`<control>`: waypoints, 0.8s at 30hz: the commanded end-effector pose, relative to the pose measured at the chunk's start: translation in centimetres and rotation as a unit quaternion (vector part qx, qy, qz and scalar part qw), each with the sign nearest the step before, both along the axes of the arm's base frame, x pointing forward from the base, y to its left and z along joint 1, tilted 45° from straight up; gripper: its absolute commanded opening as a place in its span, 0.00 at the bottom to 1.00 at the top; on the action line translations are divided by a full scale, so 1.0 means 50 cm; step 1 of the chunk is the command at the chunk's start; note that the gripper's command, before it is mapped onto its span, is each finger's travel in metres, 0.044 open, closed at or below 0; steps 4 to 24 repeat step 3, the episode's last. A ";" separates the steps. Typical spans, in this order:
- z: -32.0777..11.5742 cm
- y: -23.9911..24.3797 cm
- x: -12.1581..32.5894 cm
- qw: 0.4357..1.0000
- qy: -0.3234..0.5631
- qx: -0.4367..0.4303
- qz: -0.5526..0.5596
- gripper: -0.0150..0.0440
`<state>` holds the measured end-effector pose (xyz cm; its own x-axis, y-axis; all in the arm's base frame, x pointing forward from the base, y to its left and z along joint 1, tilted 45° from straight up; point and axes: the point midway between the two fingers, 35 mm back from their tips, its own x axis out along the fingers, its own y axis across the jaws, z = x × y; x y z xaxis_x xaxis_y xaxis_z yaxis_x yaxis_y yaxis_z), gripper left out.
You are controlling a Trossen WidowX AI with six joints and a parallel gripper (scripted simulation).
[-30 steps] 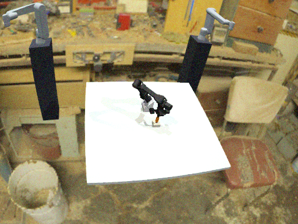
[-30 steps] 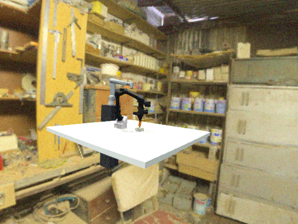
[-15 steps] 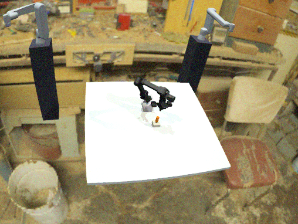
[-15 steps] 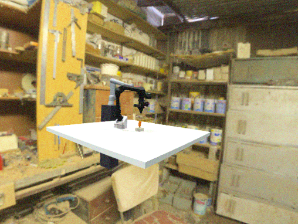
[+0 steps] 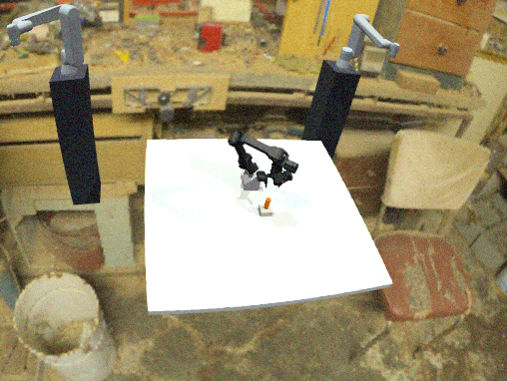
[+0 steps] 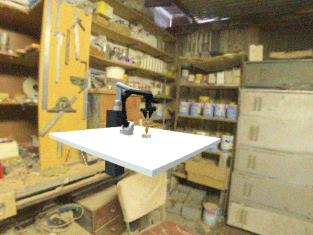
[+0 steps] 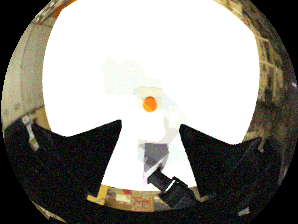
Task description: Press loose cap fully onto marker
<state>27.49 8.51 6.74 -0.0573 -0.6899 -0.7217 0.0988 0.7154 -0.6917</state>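
Note:
The pale grey holder block (image 5: 265,212) (image 6: 146,135) (image 7: 144,92) sits on the table in front of the arm. An orange marker (image 5: 266,205) (image 6: 146,132) stands upright in it. An orange cap (image 5: 268,199) (image 6: 146,128) (image 7: 150,104) appears to sit on top of the marker; it looks a little wider than the part below. Whether it is fully seated cannot be told. No loose cap shows on the table. My black gripper (image 6: 148,117) (image 7: 151,123) is open and empty, above the cap with a gap between them, fingers pointing down.
The white table (image 5: 200,264) (image 6: 148,157) carries the arm's grey base (image 5: 251,183) (image 6: 126,130) just behind the holder block. Two grey arms on dark pillars (image 5: 76,140) (image 5: 331,100) stand beyond the table's back side.

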 end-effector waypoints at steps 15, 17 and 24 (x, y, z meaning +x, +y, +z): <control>0.000 0.001 0.000 1.000 0.000 0.001 -0.002 1.00; 0.000 0.001 0.000 1.000 0.000 0.001 -0.002 1.00; 0.000 0.001 0.000 1.000 0.000 0.001 -0.002 1.00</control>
